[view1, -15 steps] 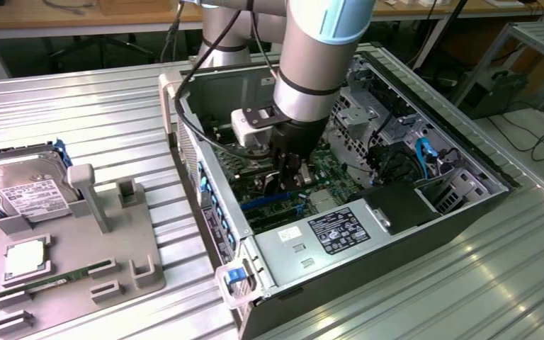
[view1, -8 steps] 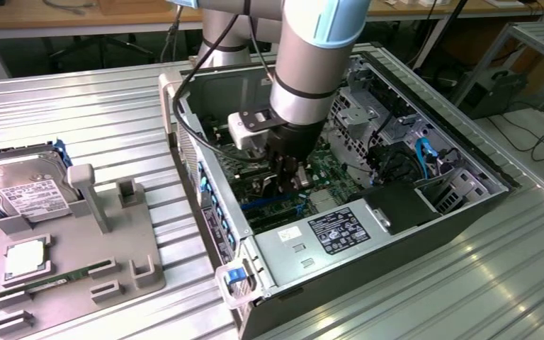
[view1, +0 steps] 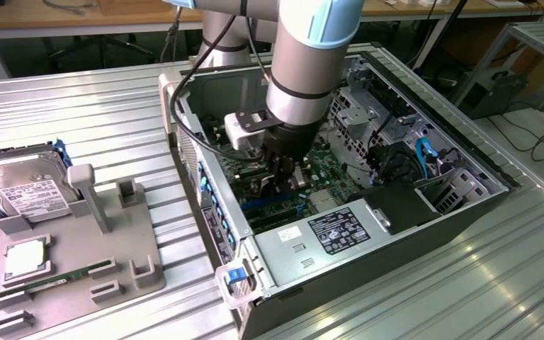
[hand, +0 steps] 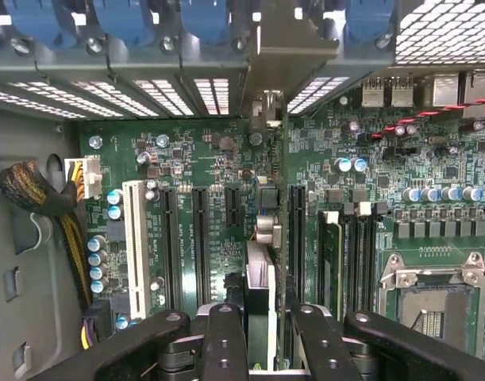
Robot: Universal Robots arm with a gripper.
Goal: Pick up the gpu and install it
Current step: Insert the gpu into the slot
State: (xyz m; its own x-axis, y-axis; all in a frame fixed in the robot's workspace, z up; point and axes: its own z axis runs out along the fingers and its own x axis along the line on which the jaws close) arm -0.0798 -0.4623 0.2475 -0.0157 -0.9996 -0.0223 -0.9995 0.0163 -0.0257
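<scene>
The gpu (hand: pixel 259 274) shows edge-on as a thin dark strip with its silvery bracket (hand: pixel 266 75) at the far end by the case's rear slots. My gripper (hand: pixel 266 317) is shut on it, with one black finger (hand: pixel 226 329) on each side. The card hangs just over the green motherboard (hand: pixel 202 159), in line with the gap between the long black expansion slots (hand: pixel 201 238). In the exterior view my gripper (view1: pixel 286 183) reaches down into the open computer case (view1: pixel 395 283), low over the board; whether the card touches a slot I cannot tell.
A power supply with a label (view1: pixel 338 230) sits at the case's near end, and blue cables (view1: pixel 421 159) hang on the exterior view's right. A grey fixture (view1: pixel 74 283) on that view's left holds a hard drive (view1: pixel 26 188) and a green memory stick (view1: pixel 54 282). A cable bundle (hand: pixel 36 194) lies beside the board.
</scene>
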